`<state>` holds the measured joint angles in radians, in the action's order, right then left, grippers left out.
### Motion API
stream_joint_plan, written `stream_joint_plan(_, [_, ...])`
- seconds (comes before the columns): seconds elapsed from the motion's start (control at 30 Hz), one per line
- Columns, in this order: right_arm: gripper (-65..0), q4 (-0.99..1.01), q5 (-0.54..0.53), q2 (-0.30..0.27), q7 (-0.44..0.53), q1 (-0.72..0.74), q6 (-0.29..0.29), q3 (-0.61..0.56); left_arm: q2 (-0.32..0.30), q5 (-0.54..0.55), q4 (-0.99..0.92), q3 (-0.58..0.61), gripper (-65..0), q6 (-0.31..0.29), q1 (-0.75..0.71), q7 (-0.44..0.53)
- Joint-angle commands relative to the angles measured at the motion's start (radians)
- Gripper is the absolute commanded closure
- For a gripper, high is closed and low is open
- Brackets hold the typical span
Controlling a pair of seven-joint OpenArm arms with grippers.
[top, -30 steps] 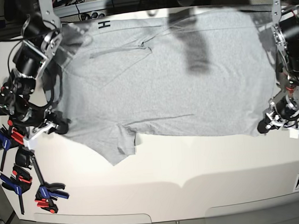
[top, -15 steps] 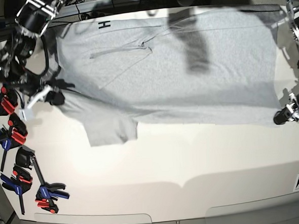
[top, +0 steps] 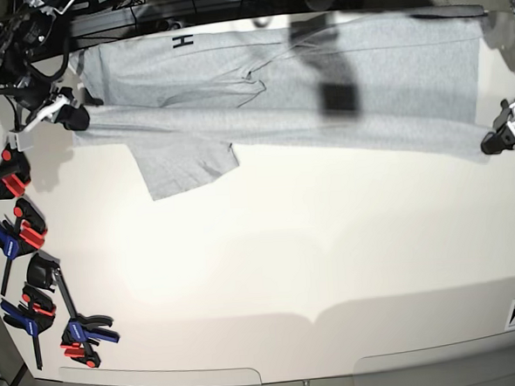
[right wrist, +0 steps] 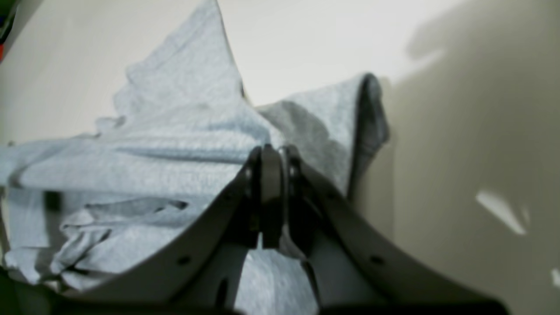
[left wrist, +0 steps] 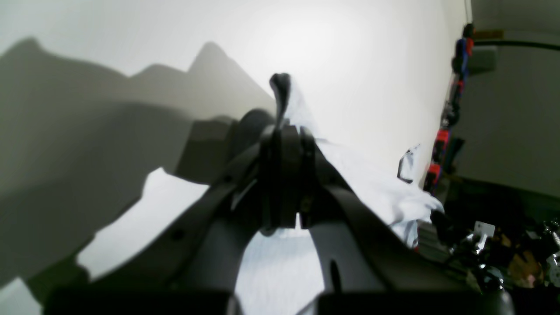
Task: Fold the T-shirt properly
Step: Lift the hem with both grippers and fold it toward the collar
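**T-shirt held at both ends, first fold under way**

Left wrist view: the left gripper (left wrist: 286, 144), at frame centre, has its jaws pressed together on a peak of the T-shirt (left wrist: 372, 183). Pale cloth trails from it to the lower right. The table (left wrist: 350, 52) fills the top.

Right wrist view: the right gripper (right wrist: 271, 175) is clamped on a bunched edge of the T-shirt (right wrist: 183, 144), which spreads across the left and centre of the frame.

Base view: the T-shirt (top: 277, 78) lies as a long band across the top of the table (top: 288, 261), one sleeve hanging toward the lower left. The right gripper (top: 67, 115) pinches it at upper left, the left gripper (top: 497, 140) at the right edge. Clamps (top: 36, 285) lie along the left edge.

Progress, as judged: a lengthwise fold appears begun; sleeve tucking and crosswise folds remain.
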<state>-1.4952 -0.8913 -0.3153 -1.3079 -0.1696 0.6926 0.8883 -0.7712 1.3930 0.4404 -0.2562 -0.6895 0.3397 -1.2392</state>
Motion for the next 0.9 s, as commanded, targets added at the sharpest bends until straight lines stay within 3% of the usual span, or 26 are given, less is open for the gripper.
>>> stream_joint_plan(0.0, [0.0,-0.019,-0.01,-0.026,0.024,0.005,0.006,0.019,-0.042,0.045,0.014,-0.006,0.0,-0.009,0.011,-0.005])
stream_joint_plan(0.2, [0.0,-0.019,-0.006,-0.028,0.043,0.006,0.006,0.028,-0.067,0.091,0.018,-0.006,0.0,-0.009,-0.03,-0.157])
stream_joint_plan(0.87, [0.0,-0.019,0.077,-0.028,0.071,0.006,-0.006,0.028,-0.113,0.091,0.018,-0.006,0.0,-0.009,-0.124,-0.157])
